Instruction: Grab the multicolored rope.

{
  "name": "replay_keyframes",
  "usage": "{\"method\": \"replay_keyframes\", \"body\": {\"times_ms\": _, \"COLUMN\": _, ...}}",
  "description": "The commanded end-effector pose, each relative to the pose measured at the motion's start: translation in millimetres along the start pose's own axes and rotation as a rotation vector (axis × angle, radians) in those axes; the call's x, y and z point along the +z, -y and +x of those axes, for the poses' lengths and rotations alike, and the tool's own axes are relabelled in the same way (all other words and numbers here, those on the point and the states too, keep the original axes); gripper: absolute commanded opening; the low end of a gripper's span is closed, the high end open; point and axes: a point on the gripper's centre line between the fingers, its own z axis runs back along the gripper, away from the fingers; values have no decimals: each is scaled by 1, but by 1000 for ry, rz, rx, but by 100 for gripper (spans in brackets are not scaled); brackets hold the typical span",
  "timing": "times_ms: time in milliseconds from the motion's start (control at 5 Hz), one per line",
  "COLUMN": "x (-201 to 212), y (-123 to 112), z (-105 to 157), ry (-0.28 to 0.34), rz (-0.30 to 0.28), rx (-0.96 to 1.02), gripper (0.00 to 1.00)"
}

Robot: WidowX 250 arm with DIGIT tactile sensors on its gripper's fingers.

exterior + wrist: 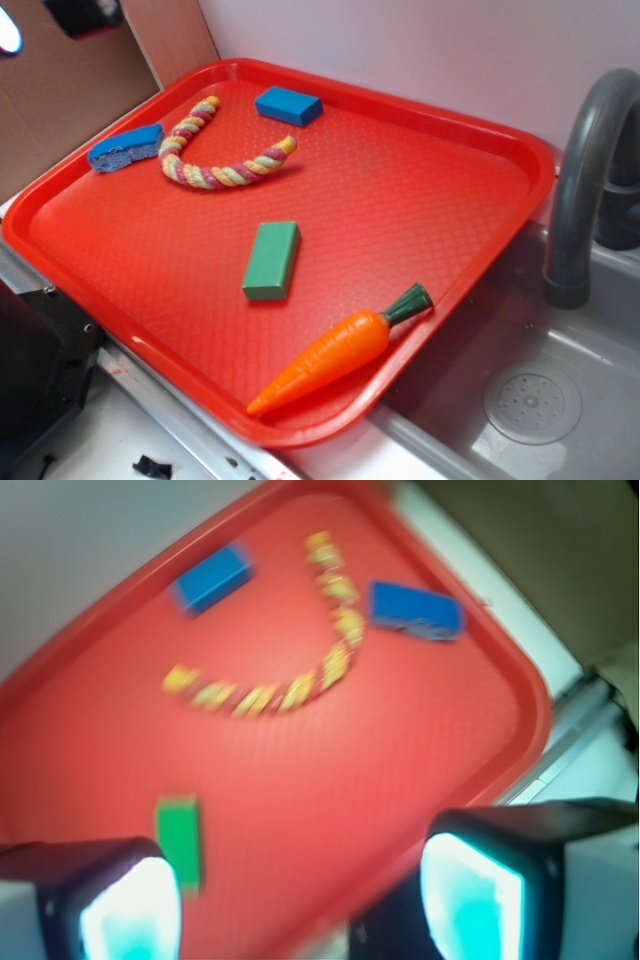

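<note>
The multicolored rope (213,150) lies curved in a U on the red tray (400,200), near its far left corner. Its strands are yellow, pink and pale green. It also shows in the blurred wrist view (290,660), well ahead of the jaws. My gripper (300,900) is open and empty, high above the tray's left side. Its two pale pads stand wide apart at the bottom of the wrist view. The gripper shows only partly, at the top left of the exterior view.
A blue sponge (125,147) and a blue block (288,105) lie either side of the rope. A green block (272,260) sits mid-tray, an orange toy carrot (340,350) at the near edge. A grey sink (530,400) with a faucet (585,170) is at the right.
</note>
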Motion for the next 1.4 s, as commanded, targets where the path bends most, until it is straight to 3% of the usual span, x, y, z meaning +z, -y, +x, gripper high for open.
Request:
{"method": "replay_keyframes", "body": {"times_ms": 0, "x": -62, "y": -16, "z": 34, "ry": 142, "rz": 93, "rx": 463, "gripper": 100}}
{"method": "replay_keyframes", "body": {"times_ms": 200, "x": -110, "y": -31, "z": 44, "ry": 42, "rz": 66, "rx": 731, "gripper": 100}}
{"method": "replay_keyframes", "body": {"times_ms": 400, "x": -142, "y": -38, "z": 47, "ry": 0, "rz": 57, "rx": 839, "gripper": 100}}
{"method": "replay_keyframes", "body": {"times_ms": 600, "x": -167, "y": -38, "z": 48, "ry": -48, "rz": 53, "rx": 825, "gripper": 100}}
{"method": "replay_keyframes", "body": {"times_ms": 800, "x": -182, "y": -35, "z": 48, "ry": -53, "rz": 77, "rx": 796, "gripper": 100}}
{"method": "replay_keyframes", "body": {"times_ms": 1000, "x": -181, "y": -28, "z": 42, "ry": -42, "rz": 77, "rx": 759, "gripper": 5}}
{"method": "replay_keyframes", "body": {"times_ms": 1200, "x": -177, "y": -24, "z": 38, "ry": -24, "rz": 78, "rx": 746, "gripper": 0}}
